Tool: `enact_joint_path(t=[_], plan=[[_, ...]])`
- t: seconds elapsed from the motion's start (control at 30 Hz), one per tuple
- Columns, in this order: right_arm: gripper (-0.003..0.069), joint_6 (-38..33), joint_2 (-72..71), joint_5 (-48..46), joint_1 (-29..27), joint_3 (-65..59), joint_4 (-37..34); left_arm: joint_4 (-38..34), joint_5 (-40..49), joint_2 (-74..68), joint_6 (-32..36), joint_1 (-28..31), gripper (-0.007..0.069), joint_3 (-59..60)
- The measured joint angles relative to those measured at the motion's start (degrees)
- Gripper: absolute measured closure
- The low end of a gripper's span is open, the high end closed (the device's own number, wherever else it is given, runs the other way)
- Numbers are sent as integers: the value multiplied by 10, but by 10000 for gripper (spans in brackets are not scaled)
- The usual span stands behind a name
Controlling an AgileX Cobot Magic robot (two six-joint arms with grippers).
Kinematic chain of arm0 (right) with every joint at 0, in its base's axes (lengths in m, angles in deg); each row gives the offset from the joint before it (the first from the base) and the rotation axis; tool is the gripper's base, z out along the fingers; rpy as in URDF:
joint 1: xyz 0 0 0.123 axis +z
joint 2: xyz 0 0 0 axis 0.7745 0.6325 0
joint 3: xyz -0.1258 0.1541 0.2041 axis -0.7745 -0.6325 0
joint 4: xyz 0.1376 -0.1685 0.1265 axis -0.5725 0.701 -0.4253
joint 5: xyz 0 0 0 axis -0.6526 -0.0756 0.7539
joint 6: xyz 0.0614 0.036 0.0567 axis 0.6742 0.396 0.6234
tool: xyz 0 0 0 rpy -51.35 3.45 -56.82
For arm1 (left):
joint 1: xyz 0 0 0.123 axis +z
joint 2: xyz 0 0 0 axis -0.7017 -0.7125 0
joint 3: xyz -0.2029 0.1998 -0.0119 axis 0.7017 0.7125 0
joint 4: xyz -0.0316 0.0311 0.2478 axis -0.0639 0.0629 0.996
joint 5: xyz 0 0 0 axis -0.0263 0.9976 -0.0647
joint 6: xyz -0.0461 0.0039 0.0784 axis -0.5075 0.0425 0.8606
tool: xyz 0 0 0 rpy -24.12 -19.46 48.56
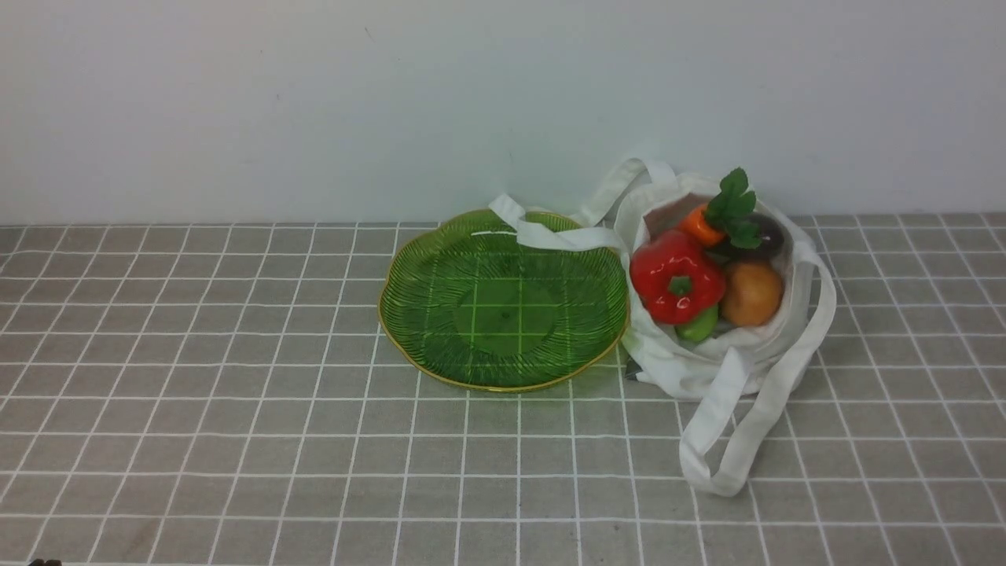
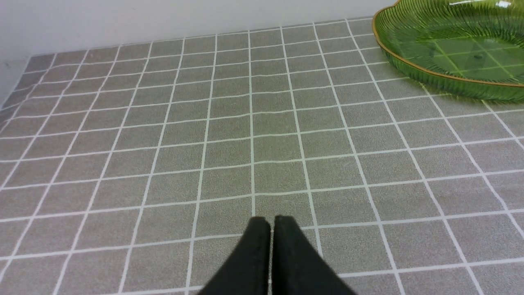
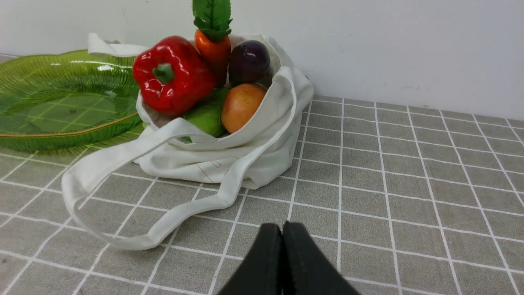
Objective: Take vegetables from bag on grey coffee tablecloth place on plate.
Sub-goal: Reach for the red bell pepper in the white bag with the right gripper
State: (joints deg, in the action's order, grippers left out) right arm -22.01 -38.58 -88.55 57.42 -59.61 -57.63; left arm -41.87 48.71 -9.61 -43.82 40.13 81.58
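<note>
Nothing moved yet: the plate (image 1: 440, 314) holds no vegetables, and all five are in the bag (image 1: 692, 369).

- Bag sits on the tablecloth (image 1: 236, 393), against the plate's right rim, mouth open. One strap (image 1: 550, 234) lies across the plate's far edge.
- Red pepper (image 1: 676, 275) is on top and nearest the plate. Potato (image 1: 752, 293) is on the pepper's far side from the plate. Carrot (image 1: 701, 226) and eggplant (image 1: 766, 236) are behind them, and the cucumber (image 1: 698, 325) is tucked under the pepper.
- Left gripper (image 2: 271, 223): jaws pressed together, holding nothing, low over bare cloth well apart from the plate.
- Right gripper (image 3: 282, 229): jaws likewise closed and empty, facing the bag from the side away from the plate.

Step in hand, as I read it: the first reach. Next move calls for the right gripper to spread its jaws, rise over the bag mouth and take the pepper. The loose straps could snag.
</note>
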Motion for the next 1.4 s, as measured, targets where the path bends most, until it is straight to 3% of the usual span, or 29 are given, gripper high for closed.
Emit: enact_joint_path(t=[0.07,0.2,0.27,0.43,0.57,0.77,0.9,1.03,1.27,1.4], plan=[[673,33,0,11,0,-1,-48,0,0,0,0,0,629,0],[673,137,0,42,0,-1,-227,0,0,0,0,0,629,0],[673,158,0,52,0,-1,-284,0,0,0,0,0,629,0],[673,170,0,65,0,-1,-364,0,0,0,0,0,629,0],[673,118,0,57,0,33,-353,0,0,0,0,0,629,0],[673,0,47,-2,0,228,-233,0,0,0,0,0,629,0],[673,-1,146,-119,0,320,-150,0,0,0,0,0,629,0],[673,48,290,-227,0,360,-103,0,0,0,0,0,629,0],[670,55,501,-215,0,364,-126,0,0,0,0,0,629,0],[611,-13,636,-170,26,398,-197,0,0,0,0,0,629,0]])
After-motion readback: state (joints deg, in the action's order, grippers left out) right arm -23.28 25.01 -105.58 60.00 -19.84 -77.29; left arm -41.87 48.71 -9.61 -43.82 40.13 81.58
